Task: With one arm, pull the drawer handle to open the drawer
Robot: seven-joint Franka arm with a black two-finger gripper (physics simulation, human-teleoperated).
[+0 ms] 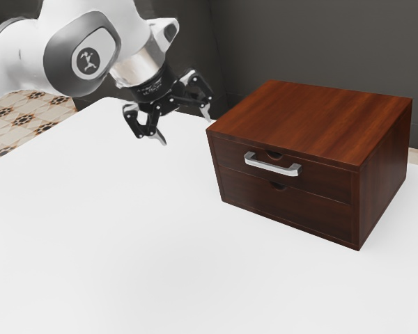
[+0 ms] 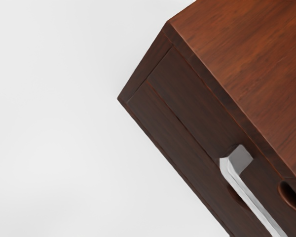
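Observation:
A dark wooden cabinet (image 1: 313, 156) with two drawers stands on the white table (image 1: 111, 236), toward the exterior view's right. The upper drawer (image 1: 282, 167) carries a silver bar handle (image 1: 272, 164) and sits flush with the front, shut. The lower drawer (image 1: 285, 204) has only a small notch at its top edge. My gripper (image 1: 183, 120) hangs open above the table, off to the left of the cabinet's near corner and a little higher than the handle, touching nothing. In the wrist view the cabinet's corner (image 2: 138, 94) and one end of the handle (image 2: 239, 170) appear ahead of the hand.
The table spreads wide in front of and to the left of the cabinet. A patterned tile floor (image 1: 21, 115) lies beyond the table's far left edge, and a dark wall (image 1: 320, 42) stands behind the cabinet.

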